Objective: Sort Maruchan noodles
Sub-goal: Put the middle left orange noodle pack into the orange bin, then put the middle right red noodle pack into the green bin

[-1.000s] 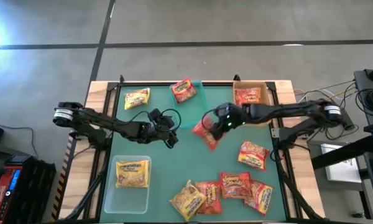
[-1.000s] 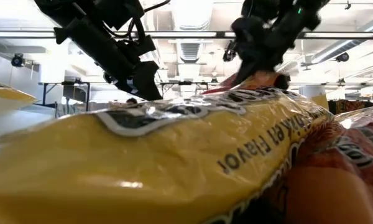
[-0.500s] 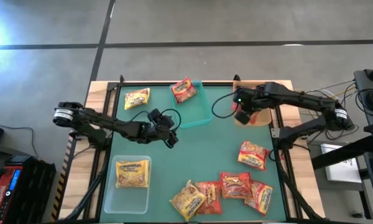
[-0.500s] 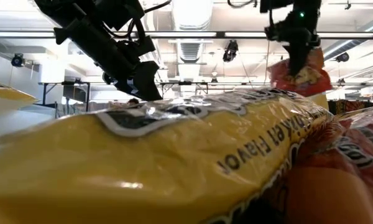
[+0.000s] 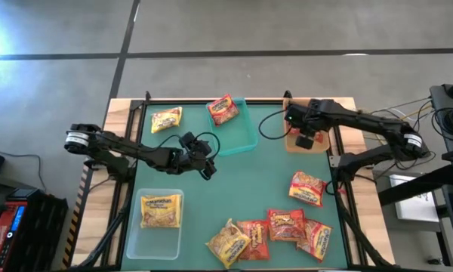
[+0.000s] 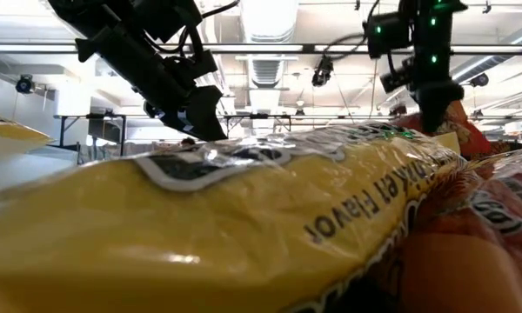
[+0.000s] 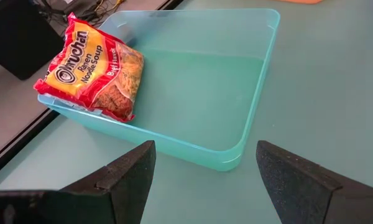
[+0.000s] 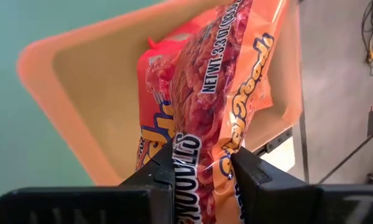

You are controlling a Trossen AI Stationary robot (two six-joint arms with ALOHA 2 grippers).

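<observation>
One packet arrives over the tan bin, upper right of the frame.
Left gripper (image 5: 208, 169) waits mid-tabletop, jaws apart; right gripper (image 5: 305, 138), jaws clamped on an orange-red packet (image 8: 202, 112), has swung from centre to the tan bin (image 5: 289, 143), so release looks next. Print on the packet in the teal bin reads "Maruchan Ramen Noodle Soup".

Floor (image 5: 287, 26): grey concrete slabs, dark joint lines, bright glare patch at the far-left corner. Worktop (image 5: 275, 177): green mat on a pale wood frame. Cables (image 5: 408, 113) and dark equipment (image 5: 449, 109) beside it on the right, red-and-black gear (image 5: 15, 219) on the left. Low view: open ceiling, ducting (image 6: 261, 65), pipes, hanging lamps (image 6: 24, 84), bright overhead light.
</observation>
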